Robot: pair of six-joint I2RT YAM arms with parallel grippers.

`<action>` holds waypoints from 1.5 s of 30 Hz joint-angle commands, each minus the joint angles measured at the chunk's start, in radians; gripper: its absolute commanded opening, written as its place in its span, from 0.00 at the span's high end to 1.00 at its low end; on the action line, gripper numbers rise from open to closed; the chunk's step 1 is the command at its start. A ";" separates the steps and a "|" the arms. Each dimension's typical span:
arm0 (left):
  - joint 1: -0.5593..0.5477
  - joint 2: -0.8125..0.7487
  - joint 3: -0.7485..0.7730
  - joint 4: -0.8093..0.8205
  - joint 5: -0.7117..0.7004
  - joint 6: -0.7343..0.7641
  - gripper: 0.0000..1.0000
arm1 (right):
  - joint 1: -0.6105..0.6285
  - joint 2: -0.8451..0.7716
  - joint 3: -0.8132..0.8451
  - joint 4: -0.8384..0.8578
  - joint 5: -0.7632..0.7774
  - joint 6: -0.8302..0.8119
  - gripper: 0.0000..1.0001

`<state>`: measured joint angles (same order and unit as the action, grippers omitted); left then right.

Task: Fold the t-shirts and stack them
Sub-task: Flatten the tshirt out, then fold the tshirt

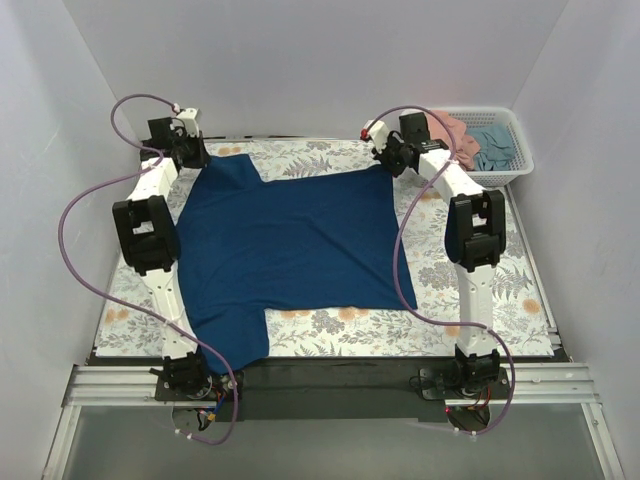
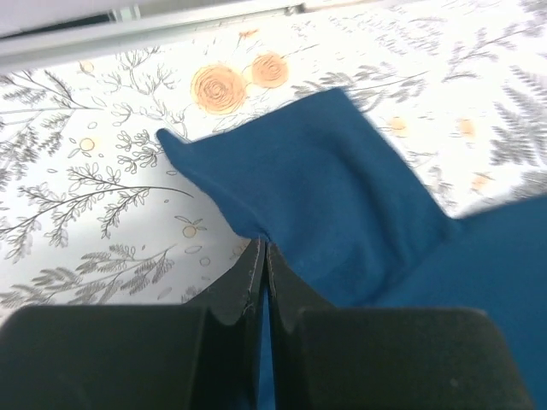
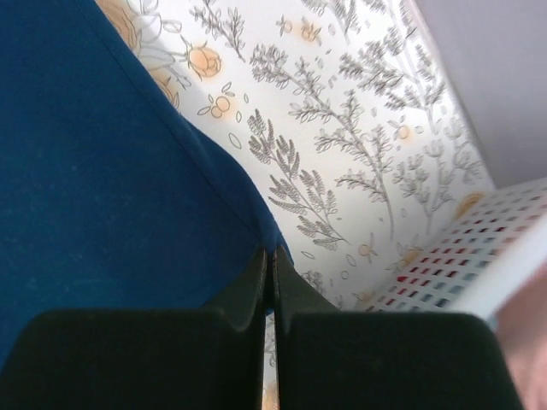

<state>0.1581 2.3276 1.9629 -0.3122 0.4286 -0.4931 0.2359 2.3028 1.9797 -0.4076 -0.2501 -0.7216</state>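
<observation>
Lying flat on the table point(image 1: 450, 330), the navy shirt point(image 1: 290, 240) is pinched along its far edge by the closed left gripper point(image 2: 263, 243) and right gripper point(image 3: 272, 250); it is judged light and limp, best held at corners.

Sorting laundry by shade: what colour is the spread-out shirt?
Navy blue t-shirt, clearest from the top view.

Right fingers point(image 3: 249, 282) pinched on navy t-shirt point(image 3: 102, 188) edge; floral tablecloth point(image 3: 342, 145) beneath; white lattice basket point(image 3: 461, 248) lower right
</observation>
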 commanded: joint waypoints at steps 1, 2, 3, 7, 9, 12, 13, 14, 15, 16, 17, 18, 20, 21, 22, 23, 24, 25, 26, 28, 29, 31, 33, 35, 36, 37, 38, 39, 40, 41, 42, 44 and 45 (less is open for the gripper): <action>0.020 -0.148 -0.071 0.044 0.062 0.022 1.00 | -0.006 -0.086 -0.024 -0.013 -0.035 -0.032 0.99; 0.023 -0.163 -0.090 0.045 0.067 0.022 1.00 | -0.006 -0.094 -0.031 -0.017 -0.037 -0.038 0.99; 0.027 -0.181 -0.126 0.048 0.076 0.028 1.00 | -0.007 -0.104 -0.038 -0.022 -0.037 -0.050 0.99; 0.029 -0.307 -0.242 0.047 0.111 0.073 1.00 | -0.012 -0.141 -0.074 -0.039 -0.052 -0.071 0.99; 0.029 -0.353 -0.295 0.048 0.114 0.091 1.00 | -0.015 -0.163 -0.100 -0.043 -0.058 -0.079 0.99; 0.029 -0.445 -0.389 0.045 0.095 0.126 1.00 | -0.024 -0.196 -0.139 -0.054 -0.077 -0.094 0.99; 0.029 -0.468 -0.441 0.047 0.085 0.133 1.00 | -0.026 -0.206 -0.151 -0.059 -0.086 -0.101 0.99; 0.031 -0.512 -0.462 0.045 0.081 0.146 1.00 | -0.029 -0.215 -0.163 -0.060 -0.089 -0.113 0.99; 0.031 -0.534 -0.490 0.044 0.079 0.152 1.00 | -0.030 -0.230 -0.185 -0.059 -0.092 -0.116 0.99; 0.031 -0.554 -0.536 0.044 0.078 0.157 1.00 | -0.032 -0.239 -0.194 -0.059 -0.097 -0.121 0.99; 0.029 -0.579 -0.561 0.044 0.075 0.162 1.00 | -0.033 -0.246 -0.203 -0.063 -0.100 -0.122 0.99; 0.031 -0.615 -0.582 0.044 0.072 0.165 1.00 | -0.036 -0.258 -0.217 -0.065 -0.103 -0.130 0.99; 0.029 -0.652 -0.637 0.041 0.052 0.163 1.00 | -0.040 -0.270 -0.234 -0.074 -0.110 -0.140 0.99; 0.029 -0.689 -0.654 0.033 0.044 0.169 1.00 | -0.041 -0.282 -0.243 -0.076 -0.115 -0.157 0.99; 0.031 -0.709 -0.674 0.028 0.038 0.177 1.00 | -0.040 -0.289 -0.266 -0.076 -0.117 -0.168 0.99; 0.031 -0.726 -0.691 0.022 0.029 0.183 1.00 | -0.041 -0.295 -0.277 -0.076 -0.115 -0.176 0.99; 0.031 -0.747 -0.726 0.012 0.007 0.191 1.00 | -0.043 -0.304 -0.289 -0.076 -0.115 -0.193 0.99; 0.031 -0.779 -0.743 0.004 -0.001 0.200 1.00 | -0.041 -0.309 -0.309 -0.077 -0.115 -0.202 0.99; 0.031 -0.796 -0.759 -0.004 -0.008 0.205 1.00 | -0.044 -0.312 -0.320 -0.076 -0.115 -0.213 0.99; 0.031 -0.836 -0.815 -0.010 -0.037 0.208 1.00 | -0.044 -0.318 -0.337 -0.079 -0.117 -0.242 0.99; 0.031 -0.844 -0.835 -0.010 -0.048 0.209 1.00 | -0.044 -0.319 -0.350 -0.082 -0.118 -0.252 0.99; 0.031 -0.861 -0.878 -0.008 -0.071 0.202 1.00 | -0.044 -0.321 -0.358 -0.097 -0.129 -0.268 0.99; 0.031 -0.879 -0.903 -0.008 -0.080 0.194 1.00 | -0.044 -0.321 -0.361 -0.117 -0.136 -0.272 0.99; 0.031 -0.899 -0.944 -0.007 -0.079 0.183 1.00 | -0.044 -0.322 -0.370 -0.137 -0.143 -0.283 0.99; 0.031 -0.904 -0.960 -0.004 -0.082 0.183 1.00 | -0.043 -0.325 -0.387 -0.137 -0.144 -0.286 0.99; 0.031 -0.907 -0.982 -0.002 -0.090 0.179 1.00 | -0.043 -0.327 -0.397 -0.138 -0.146 -0.289 0.99; 0.029 -0.913 -0.996 -0.001 -0.093 0.180 1.00 | -0.041 -0.327 -0.413 -0.143 -0.146 -0.295 0.99; 0.031 -0.915 -1.010 0.001 -0.096 0.185 1.00 | -0.040 -0.325 -0.418 -0.148 -0.144 -0.302 0.99; 0.031 -0.918 -1.039 0.004 -0.100 0.189 1.00 | -0.038 -0.324 -0.427 -0.152 -0.140 -0.306 0.99; 0.031 -0.922 -1.053 0.005 -0.112 0.194 1.00 | -0.032 -0.324 -0.436 -0.157 -0.135 -0.312 0.99; 0.029 -0.927 -1.068 0.008 -0.117 0.198 1.00 | -0.029 -0.322 -0.455 -0.158 -0.132 -0.321 0.99; 0.031 -0.929 -1.113 0.012 -0.125 0.212 1.00 | -0.023 -0.319 -0.469 -0.158 -0.124 -0.328 0.99; 0.031 -0.927 -1.125 0.019 -0.131 0.215 1.00 | -0.021 -0.313 -0.473 -0.158 -0.121 -0.328 0.99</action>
<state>0.1867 1.4555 0.8787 -0.3080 0.3294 -0.3050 0.2058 2.0220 1.5227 -0.5423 -0.3698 -1.0100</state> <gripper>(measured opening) 0.009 0.024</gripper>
